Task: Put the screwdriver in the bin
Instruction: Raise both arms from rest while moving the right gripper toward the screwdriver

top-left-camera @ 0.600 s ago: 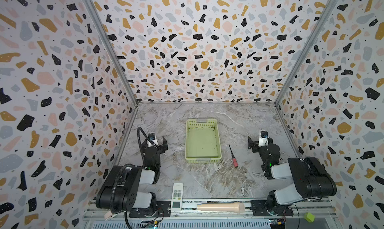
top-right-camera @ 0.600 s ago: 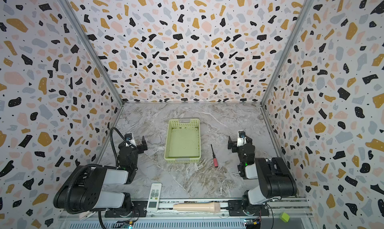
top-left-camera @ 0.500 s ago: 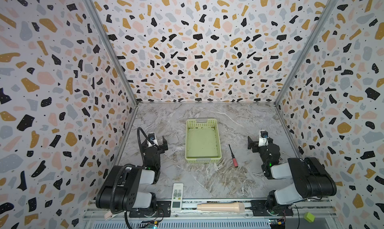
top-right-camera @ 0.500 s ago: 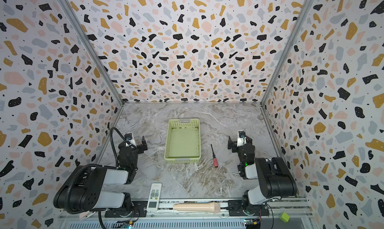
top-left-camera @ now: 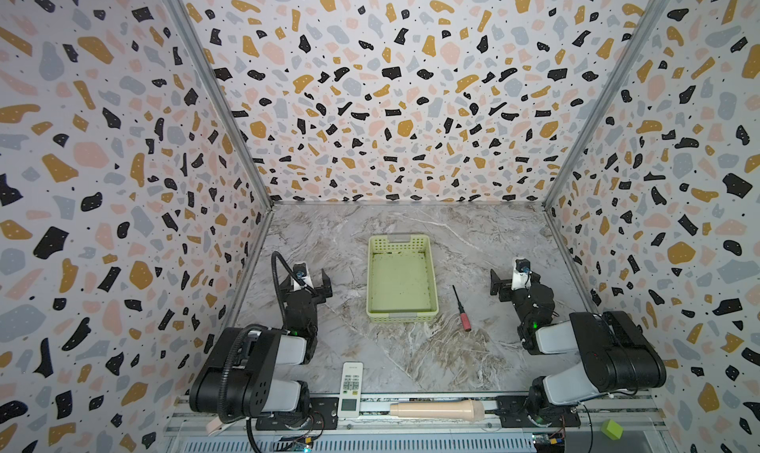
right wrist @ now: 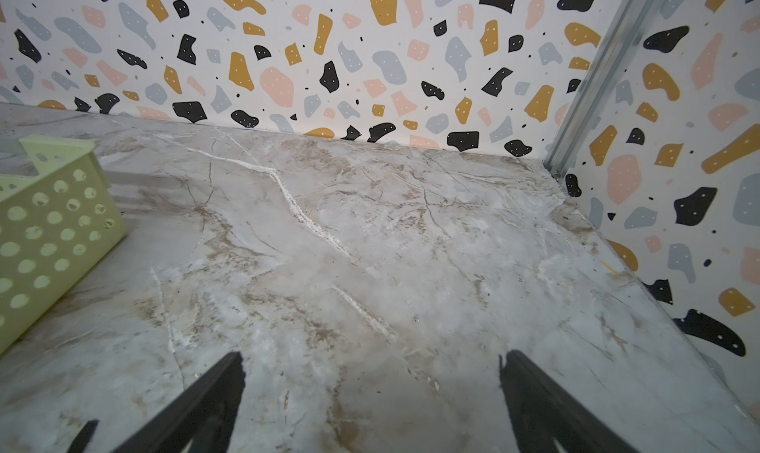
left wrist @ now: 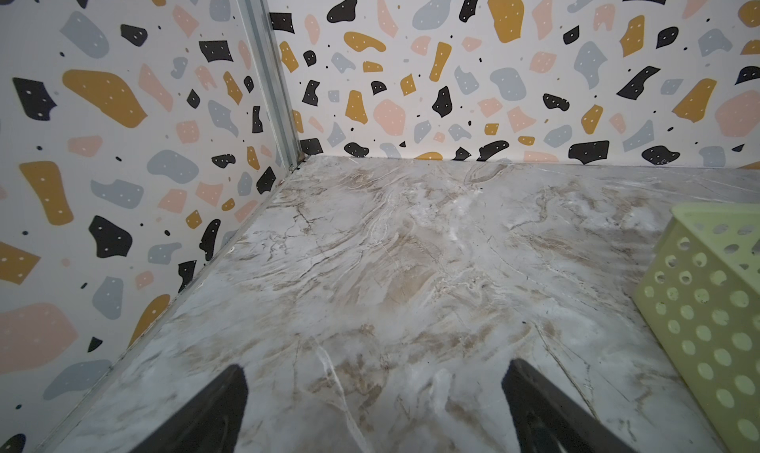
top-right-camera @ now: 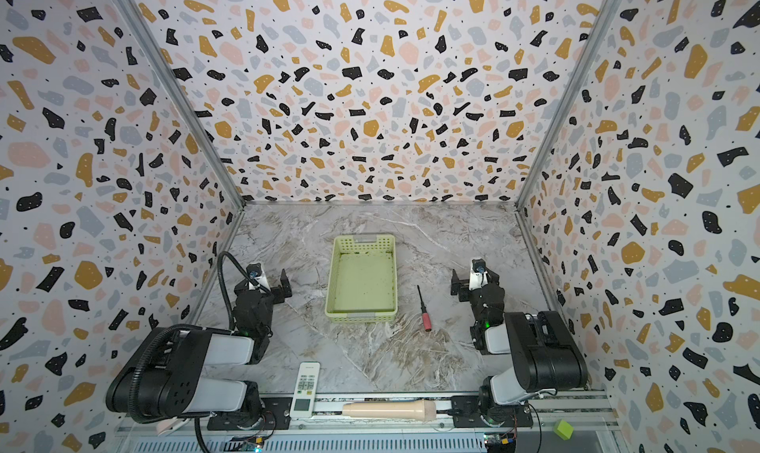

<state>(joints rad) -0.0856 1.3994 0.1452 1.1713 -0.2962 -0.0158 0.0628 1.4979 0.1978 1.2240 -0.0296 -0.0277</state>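
Right wrist view is showing the right gripper (right wrist: 372, 362) hanging over bare table (right wrist: 411, 245), jaws standing wide, gripping nothing. A corner of the bin (right wrist: 53, 224) is sitting at the frame's left edge. In both top views the screwdriver (top-left-camera: 461, 309) is lying flat on the table, lower centre of the frame, just right of the bin and outside it, red handle pointing toward the bottom edge. The right gripper is sitting up and right of it, not touching. Left gripper (left wrist: 374, 368) is also gaping, empty.
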